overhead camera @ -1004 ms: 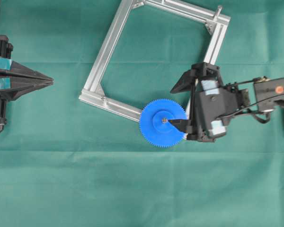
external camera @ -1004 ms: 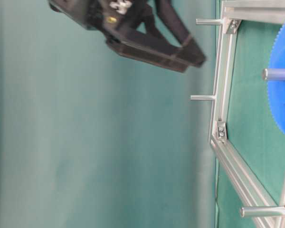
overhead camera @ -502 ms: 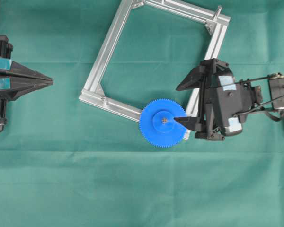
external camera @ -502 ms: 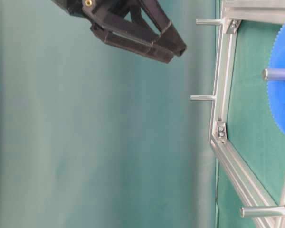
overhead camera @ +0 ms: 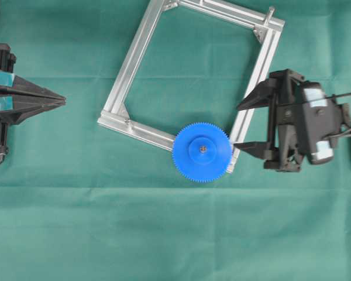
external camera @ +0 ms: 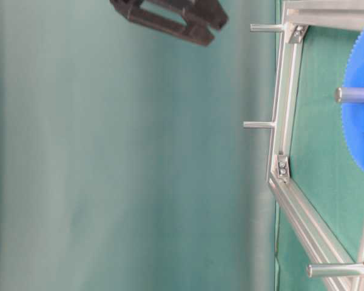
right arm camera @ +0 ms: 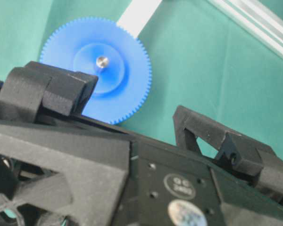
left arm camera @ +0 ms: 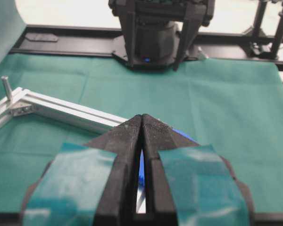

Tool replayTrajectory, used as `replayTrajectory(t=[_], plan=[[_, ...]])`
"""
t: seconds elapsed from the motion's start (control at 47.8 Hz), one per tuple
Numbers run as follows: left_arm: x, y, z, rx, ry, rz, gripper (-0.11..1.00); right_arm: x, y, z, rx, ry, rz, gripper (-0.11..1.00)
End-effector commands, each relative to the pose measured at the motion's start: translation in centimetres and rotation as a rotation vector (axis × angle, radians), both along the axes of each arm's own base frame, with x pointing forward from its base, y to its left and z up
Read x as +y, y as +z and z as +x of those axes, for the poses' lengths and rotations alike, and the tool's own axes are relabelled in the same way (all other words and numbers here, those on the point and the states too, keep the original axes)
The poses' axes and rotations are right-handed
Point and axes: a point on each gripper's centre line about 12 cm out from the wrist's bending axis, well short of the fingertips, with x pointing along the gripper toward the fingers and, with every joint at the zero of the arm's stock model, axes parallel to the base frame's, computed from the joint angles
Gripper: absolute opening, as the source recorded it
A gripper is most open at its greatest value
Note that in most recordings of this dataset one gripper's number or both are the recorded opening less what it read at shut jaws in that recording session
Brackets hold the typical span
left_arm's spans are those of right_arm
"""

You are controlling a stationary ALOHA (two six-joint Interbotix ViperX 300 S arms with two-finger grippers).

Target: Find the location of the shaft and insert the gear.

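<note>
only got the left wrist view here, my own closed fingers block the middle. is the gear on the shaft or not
Observer: Yes. Overhead, the gear sits at the frame's lower corner with the shaft showing in its centre hole.
Operator: right gripper holding it?
Observer: No. The right gripper is open, off to the gear's right, clear of its teeth.
Operator: shaft fully through?
Observer: The table-level view shows the shaft tip poking past the hub.

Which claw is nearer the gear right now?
The right claw: it hangs open just off the gear's right edge, not touching it. The left claw sits shut at the far left of the overhead view, well away from it.
</note>
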Motion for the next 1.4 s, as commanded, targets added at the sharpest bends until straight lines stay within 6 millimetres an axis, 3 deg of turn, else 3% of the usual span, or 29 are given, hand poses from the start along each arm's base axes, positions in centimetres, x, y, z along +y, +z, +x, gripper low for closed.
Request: replayTrajectory(t=[0.0, 0.418, 1.38], plan=[[0.1, 1.0, 0.2, -0.026, 0.003, -0.001, 0.01, 0.0, 1.0, -0.6, -0.038, 0.000, 0.010, 0.85], [0.1, 0.9, 0.3, -0.018, 0.003, -0.001, 0.01, 0.1, 0.5, -2.3, -0.034, 0.007, 0.012, 0.85], [0.1, 0.9, 0.2, -0.017, 0.003, -0.001, 0.01, 0.3, -0.7, -3.4, -0.006, 0.014, 0.017, 0.85]])
